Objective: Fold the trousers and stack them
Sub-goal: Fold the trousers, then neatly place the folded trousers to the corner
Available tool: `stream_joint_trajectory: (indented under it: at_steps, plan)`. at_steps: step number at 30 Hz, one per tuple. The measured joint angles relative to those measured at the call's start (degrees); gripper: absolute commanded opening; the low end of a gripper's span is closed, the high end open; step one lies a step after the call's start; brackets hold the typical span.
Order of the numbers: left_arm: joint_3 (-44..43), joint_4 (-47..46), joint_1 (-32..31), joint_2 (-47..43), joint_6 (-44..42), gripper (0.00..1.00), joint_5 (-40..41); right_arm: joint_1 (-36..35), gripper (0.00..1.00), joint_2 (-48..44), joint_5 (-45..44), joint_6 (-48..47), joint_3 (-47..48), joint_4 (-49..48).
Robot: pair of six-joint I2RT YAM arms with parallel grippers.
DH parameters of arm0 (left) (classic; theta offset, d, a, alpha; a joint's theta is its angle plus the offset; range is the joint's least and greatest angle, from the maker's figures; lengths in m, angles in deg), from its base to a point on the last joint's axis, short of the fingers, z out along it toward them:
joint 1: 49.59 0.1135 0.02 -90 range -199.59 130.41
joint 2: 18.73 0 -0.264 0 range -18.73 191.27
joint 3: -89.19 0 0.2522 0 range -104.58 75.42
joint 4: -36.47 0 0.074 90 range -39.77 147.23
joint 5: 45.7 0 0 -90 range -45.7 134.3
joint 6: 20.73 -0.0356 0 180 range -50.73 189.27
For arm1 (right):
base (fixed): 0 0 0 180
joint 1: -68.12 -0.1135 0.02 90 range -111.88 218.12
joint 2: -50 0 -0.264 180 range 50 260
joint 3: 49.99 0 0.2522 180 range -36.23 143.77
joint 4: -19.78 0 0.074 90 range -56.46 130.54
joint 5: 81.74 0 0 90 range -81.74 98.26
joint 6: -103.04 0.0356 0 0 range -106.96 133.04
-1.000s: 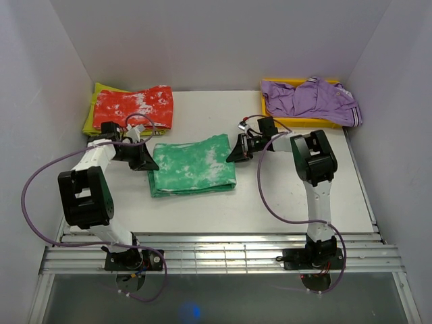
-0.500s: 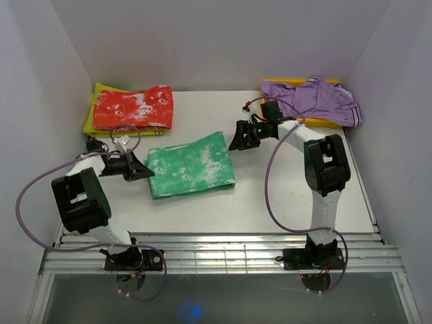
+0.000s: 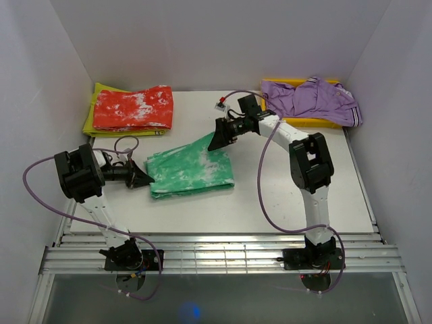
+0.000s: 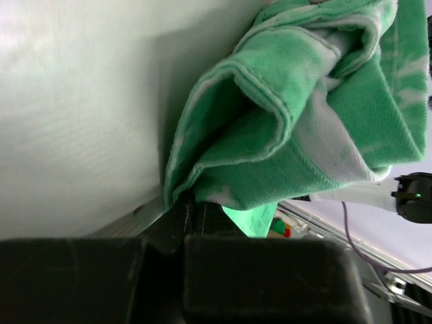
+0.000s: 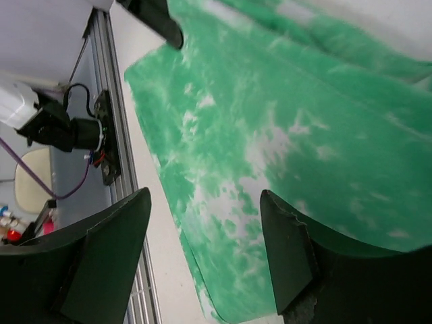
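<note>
Near the middle of the table (image 3: 290, 196), the folded green trousers (image 3: 192, 169) lie flat (slightly askew). The left gripper (image 3: 147, 180) is clamped on their left edge. The right gripper (image 3: 214, 143) hangs over their far corner, fingers spread, holding nothing.

White-and-black left arm (image 3: 79, 177) sits folded up at middle left, its black two-finger left gripper (image 3: 140, 179) clamped tight. White-and-black right arm (image 3: 310, 165) stretches toward upper centre, black two-finger right gripper (image 3: 217, 138) spread wide.
</note>
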Motion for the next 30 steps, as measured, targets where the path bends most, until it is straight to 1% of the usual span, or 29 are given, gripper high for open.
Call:
stream_joint_trajectory:
  at_steps: [2, 5, 6, 8, 9, 12, 13, 15, 17, 19, 21, 22, 23, 25, 26, 28, 30]
  plan:
    - [-1.7, 0.5, -0.2, 0.0, -0.4, 0.12, 1.4, -1.8, 0.72, 1.7, 1.4, -0.5, -1.0, -0.2]
    - [-5.3, 0.8, -0.3, 0.1, -1.1, 0.15, 4.0, -3.0, 0.73, 3.7, 2.1, -2.1, -4.9, -0.5]
    - [-6.7, 0.9, -0.3, 0.2, -1.4, 0.22, 4.9, -3.0, 0.73, 4.3, 2.2, -2.9, -6.3, -0.3]
    - [-9.4, 0.9, -0.3, 0.6, -2.6, 0.29, 5.9, -2.7, 0.74, 5.0, 3.3, -4.3, -8.9, -0.5]
    - [-10.4, 1.0, -0.4, 0.7, -3.4, 0.36, 6.1, -2.7, 0.74, 4.9, 4.2, -4.8, -9.7, -0.7]
    - [-12.3, 2.5, -0.3, 0.1, -7.8, 0.46, 6.3, -2.7, 0.77, 4.3, 4.8, -6.2, -10.1, -0.9]
    - [-12.7, 3.5, -0.2, -0.5, -9.3, 0.58, 6.5, -2.7, 0.78, 4.1, 4.9, -6.6, -10.1, -0.7]
    - [-13.5, 6.3, -0.2, -3.0, -12.3, 0.65, 6.7, -2.7, 0.82, 3.5, 5.0, -7.3, -9.8, 0.4]
    - [-14.6, 8.7, -0.1, -6.1, -13.9, 0.67, 6.6, -2.7, 0.86, 2.8, 5.0, -7.4, -8.8, 2.3]
    - [-16.7, 11.0, 0.1, -9.6, -14.8, 0.66, 5.5, -2.7, 0.87, 2.0, 5.1, -7.2, -6.5, 4.1]
    - [-18.6, 12.3, 0.0, -13.4, -15.1, 0.61, 3.8, -2.7, 0.84, 0.7, 5.4, -7.0, -4.2, 5.2]
    - [-19.1, 12.7, -0.2, -15.1, -15.2, 0.54, 2.9, -2.7, 0.83, -0.3, 5.8, -6.6, -3.7, 5.2]
    - [-19.4, 13.0, -0.5, -16.8, -15.1, 0.49, 1.6, -2.7, 0.80, -1.5, 6.3, -5.7, -3.6, 5.0]
    - [-19.0, 14.1, -1.6, -19.0, -15.6, 0.40, -0.4, -2.8, 0.77, -3.7, 7.4, -4.0, -4.1, 4.8]
    - [-18.4, 14.5, -2.4, -19.5, -15.8, 0.33, -1.2, -2.9, 0.75, -5.0, 8.3, -2.8, -5.0, 4.1]
    - [-16.0, 14.7, -4.1, -19.5, -16.5, 0.31, -2.3, -3.2, 0.73, -6.5, 9.3, -0.8, -7.4, 2.2]
    - [-12.4, 15.3, -5.5, -18.1, -17.2, 0.29, -2.9, -4.0, 0.73, -7.0, 10.2, 1.3, -11.0, 0.5]
